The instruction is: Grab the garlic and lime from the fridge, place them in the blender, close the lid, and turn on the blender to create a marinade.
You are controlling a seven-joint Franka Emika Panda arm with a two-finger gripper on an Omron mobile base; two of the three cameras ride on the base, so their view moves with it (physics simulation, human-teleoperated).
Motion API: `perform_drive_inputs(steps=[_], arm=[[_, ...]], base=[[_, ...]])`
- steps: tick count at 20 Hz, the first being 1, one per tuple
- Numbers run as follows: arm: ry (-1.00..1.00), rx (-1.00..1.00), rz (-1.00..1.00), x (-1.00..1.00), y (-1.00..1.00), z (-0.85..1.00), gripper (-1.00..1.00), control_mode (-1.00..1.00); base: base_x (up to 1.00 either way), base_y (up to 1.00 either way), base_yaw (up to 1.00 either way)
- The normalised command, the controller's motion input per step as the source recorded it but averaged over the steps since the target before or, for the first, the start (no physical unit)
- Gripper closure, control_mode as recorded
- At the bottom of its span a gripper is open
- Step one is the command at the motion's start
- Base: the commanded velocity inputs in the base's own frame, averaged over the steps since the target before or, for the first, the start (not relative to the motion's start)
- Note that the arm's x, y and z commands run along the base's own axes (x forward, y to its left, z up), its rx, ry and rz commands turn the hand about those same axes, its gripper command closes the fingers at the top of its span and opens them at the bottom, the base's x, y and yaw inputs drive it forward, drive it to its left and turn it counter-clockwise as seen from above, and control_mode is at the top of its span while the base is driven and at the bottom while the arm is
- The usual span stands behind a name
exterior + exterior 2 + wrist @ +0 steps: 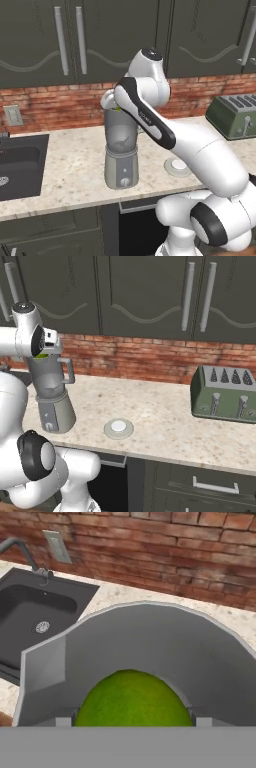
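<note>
The gripper (44, 353) is hovering right over the open mouth of the blender (120, 150), and its jaws are closing on the lime (132, 699), a green round fruit sitting between the fingers just above the jug's rim. In the hand view the lime is filling the space directly ahead of the fingers, with the curved grey wall of the jug wrapping around and beyond it. In the left base view a sliver of green is showing at the jug's top edge, under the hand.

Down inside the smoky jug, well below the fingers, something small and pale is lying near the bottom; whether it is the garlic cannot be told.

The lid (118, 427) is lying flat on the counter (165, 421), off the jug, well apart from the fingers and beside the blender's base. The sink (35, 619) is sitting further off past the jug, and the green toaster (226, 394) is standing far along the counter.
</note>
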Motion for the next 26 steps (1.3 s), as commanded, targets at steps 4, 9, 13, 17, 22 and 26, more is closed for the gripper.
perform_drive_inputs(steps=[4, 9, 13, 17, 22, 26], arm=[[0.13, -0.02, 0.04, 0.00, 0.02, -0.39, -1.00, -1.00], [0.02, -0.01, 0.00, -0.11, 0.03, -0.16, 1.00, -1.00], [0.00, 0.00, 0.00, -0.28, 0.00, -0.13, 1.00, -1.00], [0.00, 0.00, 0.00, -0.22, 0.00, -0.04, 1.00, -1.00], [-0.07, 0.00, 0.00, -0.04, -0.04, 0.03, 1.00, -1.00], [-0.15, 0.00, 0.00, 0.00, -0.08, 0.18, 1.00, -1.00]], base=[[0.00, 0.00, 0.00], [0.00, 0.00, 0.00], [0.00, 0.00, 0.00], [0.00, 0.00, 0.00], [0.00, 0.00, 0.00], [0.00, 0.00, 0.00]])
